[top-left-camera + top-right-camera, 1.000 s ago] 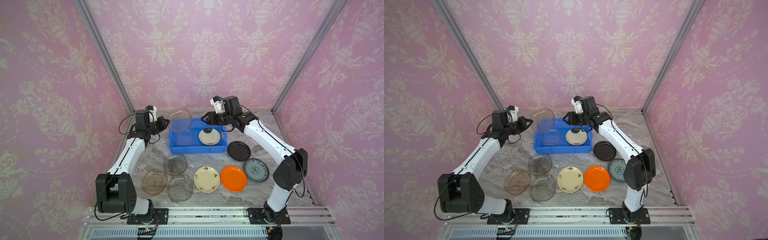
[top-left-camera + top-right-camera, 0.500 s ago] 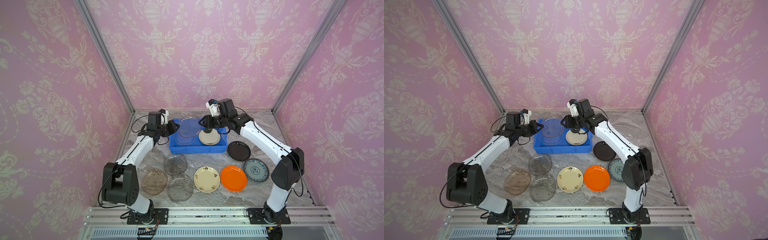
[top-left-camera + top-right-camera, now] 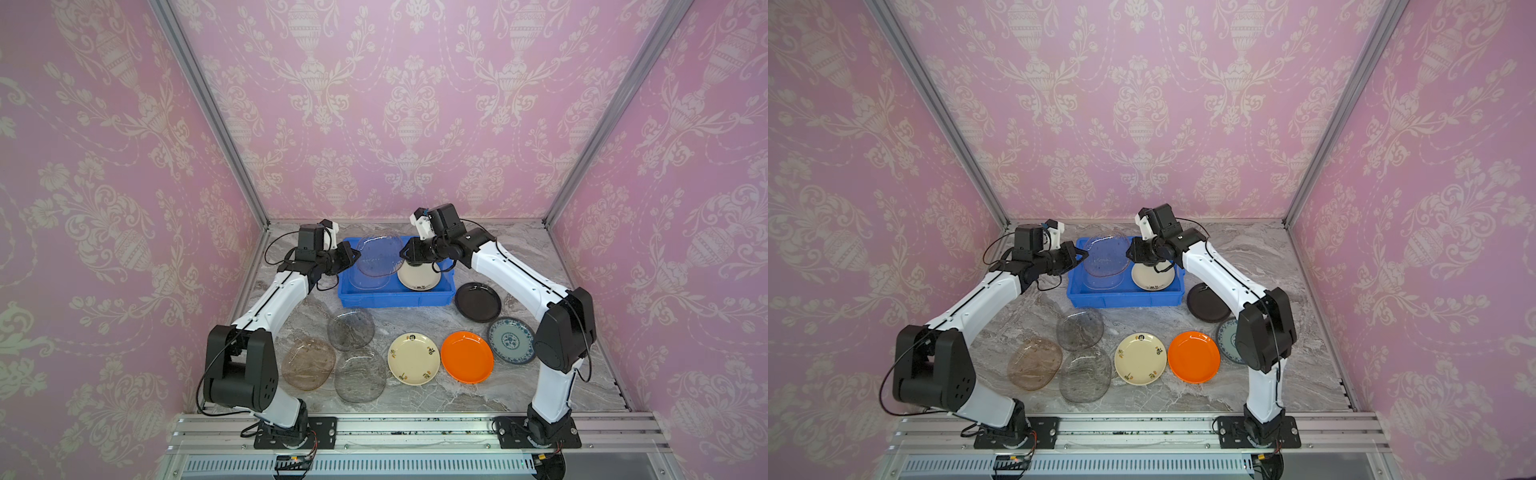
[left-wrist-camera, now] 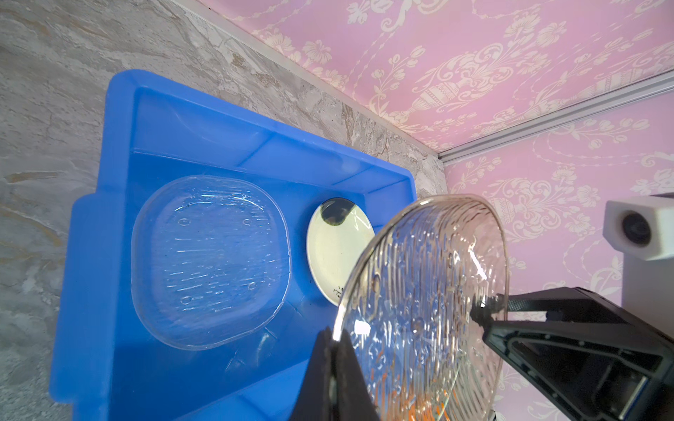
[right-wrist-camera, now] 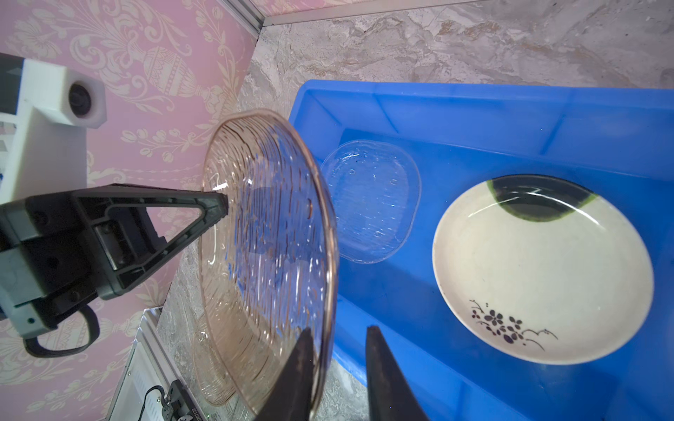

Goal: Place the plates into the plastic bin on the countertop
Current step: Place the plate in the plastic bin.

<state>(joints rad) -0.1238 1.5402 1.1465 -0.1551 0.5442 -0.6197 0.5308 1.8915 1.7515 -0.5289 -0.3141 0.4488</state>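
The pinkish glass plate [image 3: 379,258] stands on edge in the air over the left half of the blue bin [image 3: 395,298], its face turned toward the camera in both top views. The left gripper [image 3: 352,254] is pressed together on the plate's left rim, its fingers [image 4: 321,368] pinching the glass edge. The right gripper [image 3: 406,252] sits at the opposite rim with its jaws slightly spread astride the edge. In the right wrist view one finger [image 5: 299,368] looks to lie against the plate, while the other stands clear of it with blue showing between. Below the held plate a clear plate [image 3: 368,284] lies flat on the bin floor. Beside it, in the right half, rests a cream plate [image 3: 417,279] with a dark patch and a small flower sprig. The bin sits toward the back of the marble countertop [image 3: 415,399]. Just off its front right corner lies a black plate [image 3: 477,301], with a blue-and-white plate [image 3: 511,340] nearer the front. In a row to that plate's left lie an orange plate [image 3: 467,356] and a cream motif plate [image 3: 413,358]. Further left, a grey glass plate [image 3: 351,329], an amber glass plate [image 3: 308,363] and a second grey glass plate [image 3: 360,375] cluster close together.
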